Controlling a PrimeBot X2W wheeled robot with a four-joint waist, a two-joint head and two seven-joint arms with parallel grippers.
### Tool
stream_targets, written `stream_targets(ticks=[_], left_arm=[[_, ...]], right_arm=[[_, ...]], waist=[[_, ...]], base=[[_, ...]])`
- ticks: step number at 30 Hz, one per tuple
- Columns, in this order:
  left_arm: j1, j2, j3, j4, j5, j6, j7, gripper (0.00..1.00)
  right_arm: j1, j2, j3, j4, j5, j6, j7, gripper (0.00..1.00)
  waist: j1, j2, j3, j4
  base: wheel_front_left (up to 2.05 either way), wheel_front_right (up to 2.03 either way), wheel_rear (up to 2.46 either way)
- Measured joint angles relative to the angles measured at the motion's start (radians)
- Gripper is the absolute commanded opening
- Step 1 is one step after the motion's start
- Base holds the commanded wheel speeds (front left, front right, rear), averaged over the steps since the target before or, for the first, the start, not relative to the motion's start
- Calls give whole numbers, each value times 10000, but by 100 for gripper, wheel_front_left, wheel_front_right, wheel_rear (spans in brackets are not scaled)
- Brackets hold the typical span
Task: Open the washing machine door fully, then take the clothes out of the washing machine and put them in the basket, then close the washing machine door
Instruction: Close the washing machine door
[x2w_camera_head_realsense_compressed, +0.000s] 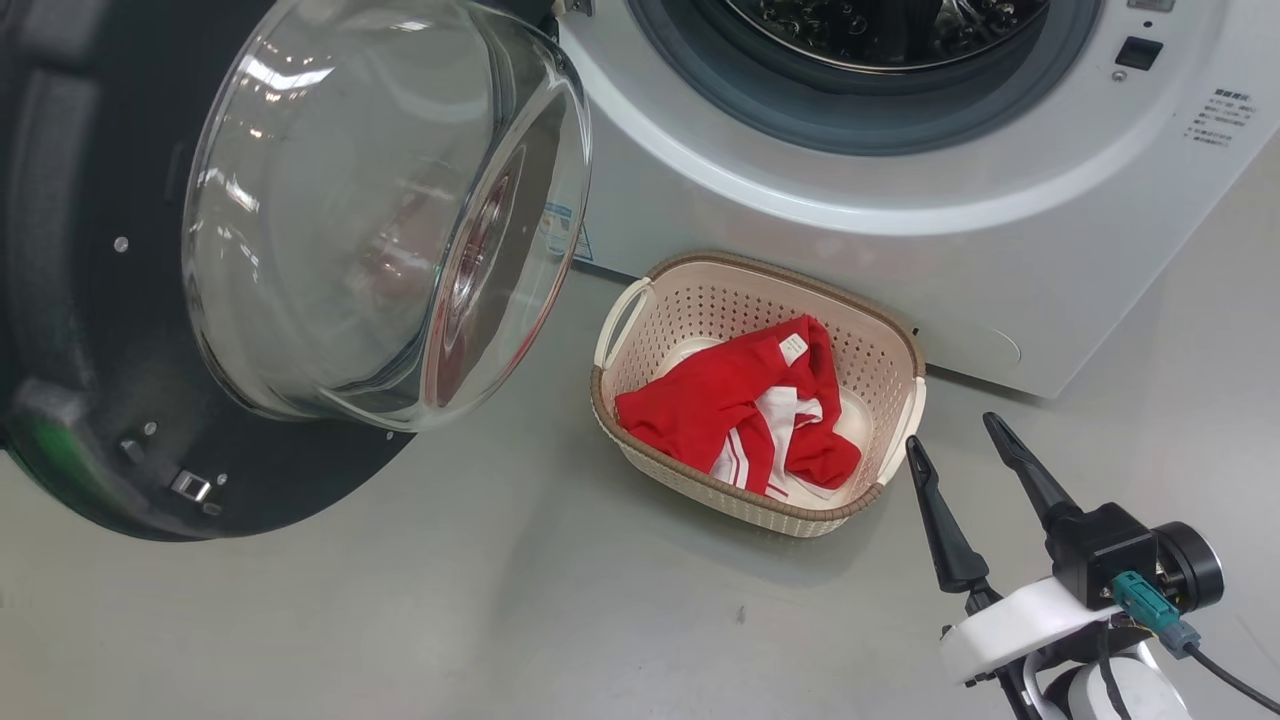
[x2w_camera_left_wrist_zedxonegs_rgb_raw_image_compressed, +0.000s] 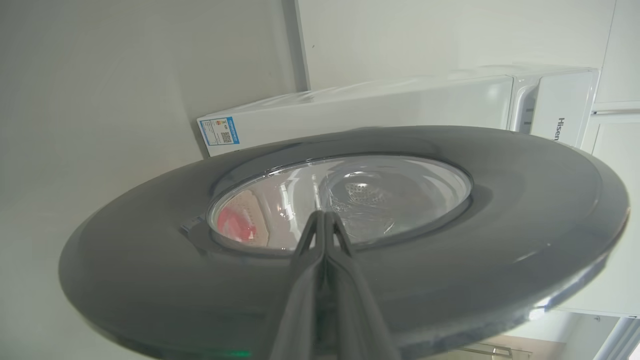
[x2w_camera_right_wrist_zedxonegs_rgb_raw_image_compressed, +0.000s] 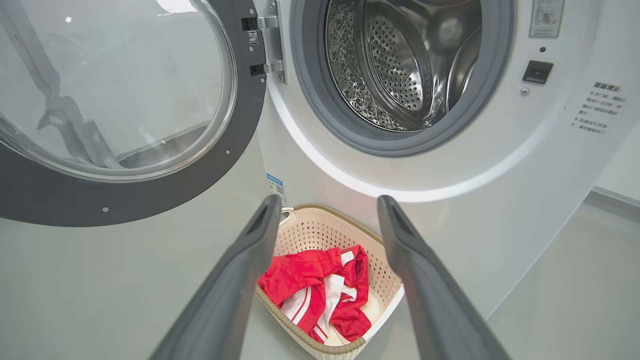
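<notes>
The washing machine door (x2w_camera_head_realsense_compressed: 100, 400) stands swung wide open at the left, its glass bowl (x2w_camera_head_realsense_compressed: 380, 200) bulging toward me. The washing machine (x2w_camera_head_realsense_compressed: 900, 190) shows a bare steel drum (x2w_camera_right_wrist_zedxonegs_rgb_raw_image_compressed: 400, 65). On the floor in front of it, the cream basket (x2w_camera_head_realsense_compressed: 740, 265) holds the red clothes (x2w_camera_head_realsense_compressed: 720, 400) with white stripes. My right gripper (x2w_camera_head_realsense_compressed: 951, 429) hangs open just right of the basket, nothing between its fingers; the right wrist view looks down past them at the clothes (x2w_camera_right_wrist_zedxonegs_rgb_raw_image_compressed: 310, 280). My left gripper (x2w_camera_left_wrist_zedxonegs_rgb_raw_image_compressed: 324, 215) is shut and points at the door's outer face (x2w_camera_left_wrist_zedxonegs_rgb_raw_image_compressed: 450, 240), at the window's edge.
The grey floor runs in front of and to the right of the basket. The open door takes up the space to the left. A pale wall (x2w_camera_left_wrist_zedxonegs_rgb_raw_image_compressed: 125, 100) stands behind the machine, and a blue sticker (x2w_camera_left_wrist_zedxonegs_rgb_raw_image_compressed: 219, 131) sits on the machine's side.
</notes>
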Motion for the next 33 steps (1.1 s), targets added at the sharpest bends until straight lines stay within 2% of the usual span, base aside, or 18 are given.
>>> stream_targets(ticks=[12, 33], left_arm=[[393, -197, -182, -412, -173, -727, 895, 0], [1514, -397, -222, -1423, -453, -1062, 1639, 0]], right_arm=[[0, 94, 12, 6, 2, -19, -15, 100], [-12, 472, 242, 368, 199, -10, -416, 100]], waist=[[0, 0, -71, -48], [0, 0, -411, -697]], base=[[0, 0, 0], [0, 0, 0]])
